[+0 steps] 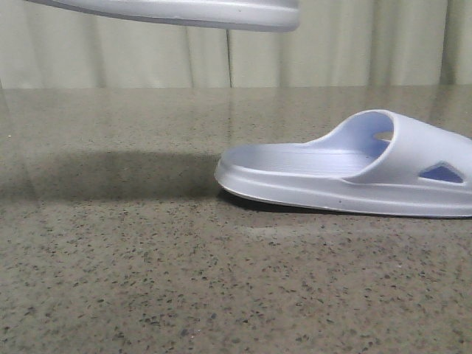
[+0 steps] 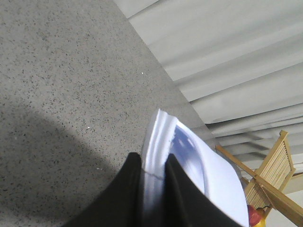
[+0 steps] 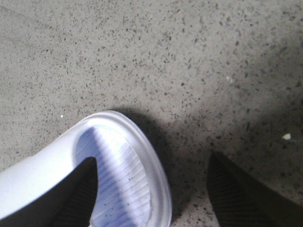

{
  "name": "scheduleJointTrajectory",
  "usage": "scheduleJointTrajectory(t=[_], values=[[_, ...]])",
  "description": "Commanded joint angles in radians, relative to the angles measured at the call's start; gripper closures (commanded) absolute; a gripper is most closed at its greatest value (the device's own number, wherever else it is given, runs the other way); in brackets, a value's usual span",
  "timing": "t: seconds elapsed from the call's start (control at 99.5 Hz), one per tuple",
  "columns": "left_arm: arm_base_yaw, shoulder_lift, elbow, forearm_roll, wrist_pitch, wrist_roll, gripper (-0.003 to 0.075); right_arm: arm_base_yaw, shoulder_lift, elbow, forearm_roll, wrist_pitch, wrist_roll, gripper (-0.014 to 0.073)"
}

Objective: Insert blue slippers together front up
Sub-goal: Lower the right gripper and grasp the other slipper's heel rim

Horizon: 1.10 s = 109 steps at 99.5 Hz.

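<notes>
The left tool (image 2: 152,177) is clamped on the sole edge of one blue slipper (image 2: 189,161), holding it in the air above the speckled counter (image 1: 147,280); in the front view it shows at the top edge. The right tool (image 3: 151,189) hangs with its fingers apart over the toe end of the other blue slipper (image 1: 354,173), which lies flat on the counter at the right.

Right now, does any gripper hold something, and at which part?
The left gripper pinches one slipper by its sole edge. The right gripper is open, holding nothing.
</notes>
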Motion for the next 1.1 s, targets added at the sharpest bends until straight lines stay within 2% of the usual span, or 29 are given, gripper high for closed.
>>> scheduleJointTrajectory(t=[0.0,0.372,0.714,1.086], values=[[0.002,-0.008,-0.027,-0.047,-0.021,0.0,0.0704,0.001,-0.001,-0.024,0.013,-0.053,-0.009,0.0173],[0.002,-0.008,-0.027,-0.054,-0.016,0.0,0.0704,0.001,0.0,-0.024,0.014,-0.085,-0.009,0.0173],[0.002,-0.008,-0.027,-0.054,-0.015,0.0,0.0704,0.001,0.079,-0.024,0.015,-0.075,-0.009,0.0173],[0.002,-0.008,-0.027,-0.055,-0.015,0.0,0.0704,0.072,0.079,-0.028,0.015,-0.087,-0.009,0.0173]])
